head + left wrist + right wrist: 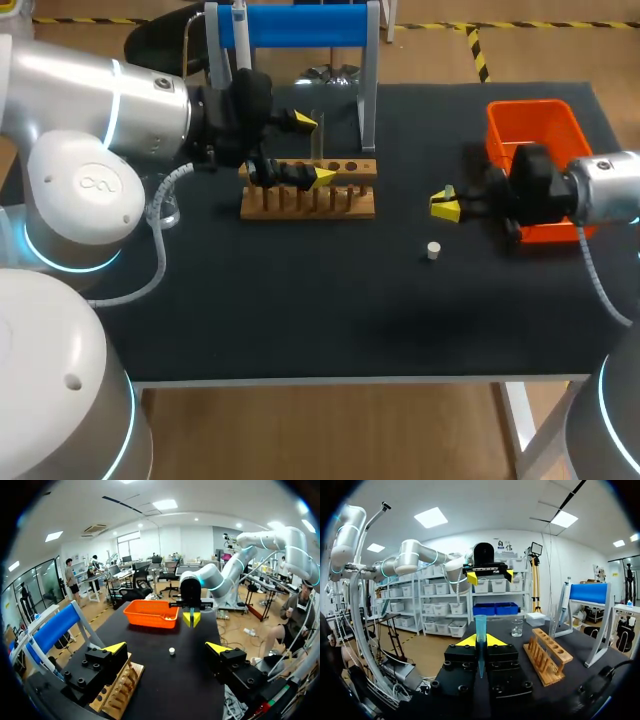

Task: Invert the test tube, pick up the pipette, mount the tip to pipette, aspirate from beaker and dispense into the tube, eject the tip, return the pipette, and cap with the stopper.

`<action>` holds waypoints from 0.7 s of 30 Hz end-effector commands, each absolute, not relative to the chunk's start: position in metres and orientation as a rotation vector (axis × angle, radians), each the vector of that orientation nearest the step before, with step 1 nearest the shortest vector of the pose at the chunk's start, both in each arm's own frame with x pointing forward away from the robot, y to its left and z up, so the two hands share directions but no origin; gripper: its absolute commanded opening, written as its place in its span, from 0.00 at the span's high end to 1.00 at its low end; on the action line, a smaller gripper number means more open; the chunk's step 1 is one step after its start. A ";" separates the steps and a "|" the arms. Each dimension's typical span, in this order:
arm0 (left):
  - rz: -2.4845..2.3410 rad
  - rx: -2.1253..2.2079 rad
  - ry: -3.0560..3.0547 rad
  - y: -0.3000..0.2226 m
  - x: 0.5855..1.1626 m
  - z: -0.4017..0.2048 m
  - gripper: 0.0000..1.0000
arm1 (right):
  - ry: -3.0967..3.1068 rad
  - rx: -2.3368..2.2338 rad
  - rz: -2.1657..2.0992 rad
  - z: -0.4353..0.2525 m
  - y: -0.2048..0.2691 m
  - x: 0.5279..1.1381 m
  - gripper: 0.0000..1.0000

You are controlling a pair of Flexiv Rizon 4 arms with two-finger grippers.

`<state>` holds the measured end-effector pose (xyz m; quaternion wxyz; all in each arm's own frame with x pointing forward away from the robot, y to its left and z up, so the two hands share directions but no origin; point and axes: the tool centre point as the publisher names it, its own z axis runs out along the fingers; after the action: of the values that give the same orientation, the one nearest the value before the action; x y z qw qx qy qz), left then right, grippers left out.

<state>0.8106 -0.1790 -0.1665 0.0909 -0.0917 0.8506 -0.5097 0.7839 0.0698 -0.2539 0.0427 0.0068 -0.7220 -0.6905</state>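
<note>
Since the wooden test tube rack sits toward the far side of the black counter, right in front of the blue pipette stand at the far edge, and the orange bin is parked over by the right edge, you get a broad strip of open counter between the two. Only the little white stopper lies in that strip, a little nearer the rack than the bin. The near half of the counter, down to the front edge, is plain black surface. The left pincer hangs over the rack with its fingers spread wide and nothing gripped. From its own wrist camera the rack is under one finger and the stopper lies well ahead. The test tube stands upright in the rack, and in the head view it lines up between those fingers, but honestly I can't tell if anything touches it. The right pincer is just beside the bin, well apart from the rack. It's pinched on a pale blue pipette tip, wide end sticking out past the fingertips and the point aimed back toward the wrist. A white pipette hangs on the stand. A glass beaker stands on the counter beyond the rack's far end, as seen from the right wrist.
</note>
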 end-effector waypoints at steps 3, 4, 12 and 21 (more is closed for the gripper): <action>-1.519 -0.270 2.527 -0.178 0.811 -0.167 0.00 | -2.197 0.007 -2.150 -0.255 0.062 0.781 1.00; -1.519 -0.270 2.527 -0.178 0.811 -0.167 0.00 | -2.195 0.007 -2.156 -0.256 0.062 0.780 1.00; -1.519 -0.270 2.527 -0.178 0.811 -0.167 0.00 | -2.214 0.001 -2.171 -0.256 0.060 0.780 1.00; -1.519 -0.270 2.527 -0.178 0.811 -0.167 0.00 | -2.214 0.001 -2.171 -0.256 0.060 0.780 1.00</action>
<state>0.8106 -0.1790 -0.1665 0.0909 -0.0917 0.8506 -0.5097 0.7816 0.0598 -0.2572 0.0217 0.0014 -0.7128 -0.7010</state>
